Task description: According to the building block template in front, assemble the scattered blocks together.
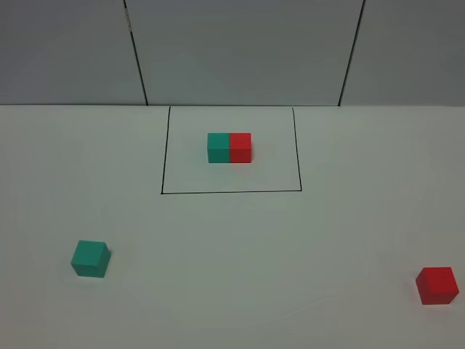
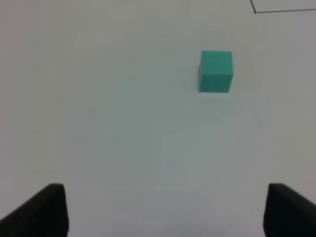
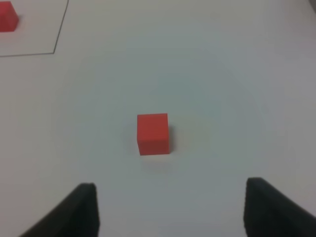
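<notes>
Exterior high view looks down on a white table [image 1: 232, 313] backed by a grey wall [image 1: 247, 51] of panels split by dark seams. Toward the far middle of the table sits the template [image 1: 229, 147]: a teal half on the left and a red half on the right, touching face to face, inside a thin black outline [image 1: 231, 193] whose side lines run back to the foot of the wall. The template stands near the middle of that outline, apart from every line. The teal cube [image 1: 91, 259] lies alone near the front left, well outside the outline and turned slightly askew to it. The red cube [image 1: 437, 285] lies near the front right edge of the view, also outside the outline and well apart from the teal cube, with white tabletop between them. Left wrist view shows the left gripper [image 2: 165, 217] spread wide, its two dark fingers [image 2: 44, 212] at the picture's edges and gripping nothing. The teal cube [image 2: 216, 71] rests on the table well ahead of them, off the middle of the gap, with a corner of the outline [image 2: 254, 11] beyond it. Right wrist view shows the right gripper [image 3: 173, 212] likewise spread and holding nothing. The red cube [image 3: 153, 134] sits well ahead, roughly centred between the fingers [image 3: 74, 212] and touching neither. Beyond it a corner of the outline [image 3: 54, 52] and the red end of the template [image 3: 7, 22] show.
</notes>
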Tool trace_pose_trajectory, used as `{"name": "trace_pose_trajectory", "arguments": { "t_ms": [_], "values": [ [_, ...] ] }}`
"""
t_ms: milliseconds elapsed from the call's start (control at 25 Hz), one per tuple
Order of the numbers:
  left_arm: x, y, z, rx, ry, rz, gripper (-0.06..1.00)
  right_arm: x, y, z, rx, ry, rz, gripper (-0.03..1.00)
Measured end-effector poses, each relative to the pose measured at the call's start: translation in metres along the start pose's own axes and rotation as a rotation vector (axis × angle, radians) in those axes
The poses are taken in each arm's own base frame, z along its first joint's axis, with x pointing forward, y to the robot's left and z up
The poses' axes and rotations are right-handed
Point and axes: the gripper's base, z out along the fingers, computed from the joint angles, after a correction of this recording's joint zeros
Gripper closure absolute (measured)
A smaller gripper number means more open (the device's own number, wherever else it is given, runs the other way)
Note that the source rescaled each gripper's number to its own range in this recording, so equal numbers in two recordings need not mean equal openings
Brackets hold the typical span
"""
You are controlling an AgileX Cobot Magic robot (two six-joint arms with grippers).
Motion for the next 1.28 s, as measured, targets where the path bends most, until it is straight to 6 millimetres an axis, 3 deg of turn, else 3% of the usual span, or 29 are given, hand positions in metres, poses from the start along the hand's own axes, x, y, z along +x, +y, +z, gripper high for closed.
{"name": "trace_pose_trajectory", "arguments": {
  "t_ms": [1280],
  "values": [
    [-0.0002, -0.0007, 0.0002, 0.008, 0.002, 0.030, 0.06, 0.0000, 0.0000, 0.0000, 0.000, 0.000, 0.000, 0.39]
  ]
}}
